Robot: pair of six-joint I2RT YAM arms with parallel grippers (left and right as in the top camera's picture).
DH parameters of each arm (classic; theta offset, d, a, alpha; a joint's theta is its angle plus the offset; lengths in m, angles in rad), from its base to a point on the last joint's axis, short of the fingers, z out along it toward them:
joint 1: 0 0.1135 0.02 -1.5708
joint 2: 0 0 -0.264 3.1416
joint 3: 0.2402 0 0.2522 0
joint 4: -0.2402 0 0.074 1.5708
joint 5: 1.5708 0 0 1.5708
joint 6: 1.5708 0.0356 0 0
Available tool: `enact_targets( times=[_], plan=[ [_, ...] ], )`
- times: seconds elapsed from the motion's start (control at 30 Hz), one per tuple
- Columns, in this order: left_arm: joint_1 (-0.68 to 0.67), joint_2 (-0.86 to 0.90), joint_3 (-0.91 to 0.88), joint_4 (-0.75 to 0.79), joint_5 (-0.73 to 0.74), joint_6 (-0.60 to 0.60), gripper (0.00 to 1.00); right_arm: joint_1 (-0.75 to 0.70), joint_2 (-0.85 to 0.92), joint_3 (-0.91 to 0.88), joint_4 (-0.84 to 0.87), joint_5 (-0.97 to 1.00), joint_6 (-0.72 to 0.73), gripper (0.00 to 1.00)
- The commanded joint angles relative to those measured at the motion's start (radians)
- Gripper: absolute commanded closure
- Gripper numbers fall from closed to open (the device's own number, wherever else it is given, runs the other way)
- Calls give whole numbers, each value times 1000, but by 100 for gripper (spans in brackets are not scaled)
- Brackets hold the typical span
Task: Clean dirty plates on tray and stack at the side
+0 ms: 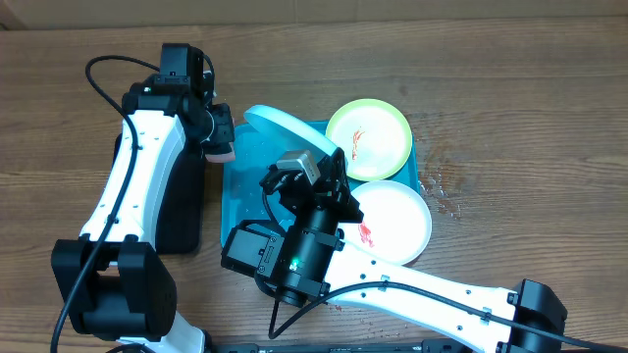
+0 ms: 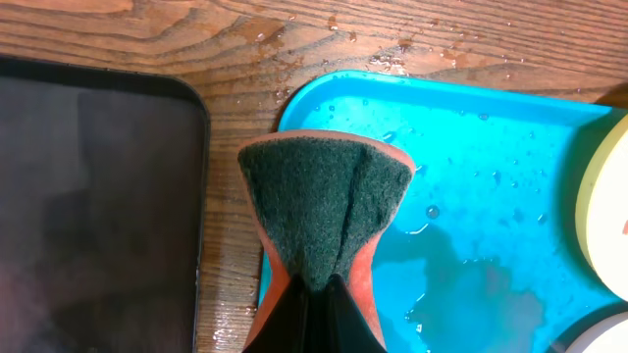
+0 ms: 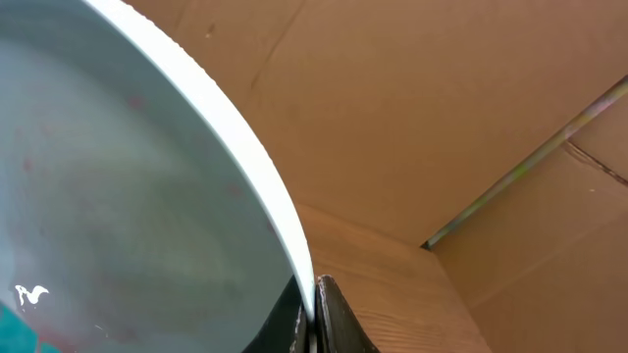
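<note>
Left claw [image 2: 316,299]: closed on a sponge [image 2: 324,196], pinching its lower end so that the green scouring face folds and fans out above the fingers.
Sponge: orange-pink body with a dark green pad, hanging over the far-left corner of the tray [image 2: 491,157], just beside its rim.
Right claw [image 3: 314,316]: closed on the rim of the light-blue plate [image 3: 137,186], with one finger on either side of the edge.
Light-blue plate: lifted and tilted on edge over the tray's far side, held only at its rim. The overhead view shows it between the two claws.
Tray: turquoise, wet, with drops and a thin film of water on its floor.
Yellow-green plate [image 1: 378,123]: lying flat in the tray's far-right corner, with a red smear on its pale centre.
Pinkish-white plate [image 1: 397,216]: lying flat just beside the yellow-green one, red smear at its left edge. Its right side seems to reach past the tray's rim.
Black tray [image 2: 88,206]: alongside the turquoise tray's left side, under the left arm.
Bench [image 1: 530,118]: wood grain, with water spots near the tray's right edge.
</note>
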Motion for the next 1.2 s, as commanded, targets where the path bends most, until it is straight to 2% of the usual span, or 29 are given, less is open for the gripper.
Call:
enact_targets(
  times=[0.0,0.13,0.2,0.47,0.6,0.7,0.73,0.77,0.97,1.17],
  plan=[
    [5,-5,20,-4,11,-21,96,-18,-29,27,5,-69,24,96],
    [3,-5,5,-7,12,-21,95,-92,-29,25,22,-333,24,96],
    [0,-5,-14,-7,18,-21,96,-174,-29,26,40,-553,19,96],
    [-27,-5,-72,-5,26,-21,96,-460,-29,26,177,-1274,-303,96],
    [-54,-5,-100,-1,26,-21,96,-618,-29,26,182,-1482,-330,96],
    [-82,-5,-124,6,26,-21,96,-814,-29,26,180,-1682,-391,96],
    [-88,-5,-130,8,26,-21,96,-858,-29,26,178,-1715,-402,96],
    [-101,-5,-141,13,26,-21,96,-967,-29,26,168,-1764,-409,96],
    [-140,-5,-153,37,26,-22,96,-1323,-25,14,143,-1750,-431,96],
    [-159,-5,-153,68,26,-22,96,-1546,-25,-100,192,-1706,-427,96]
  ],
)
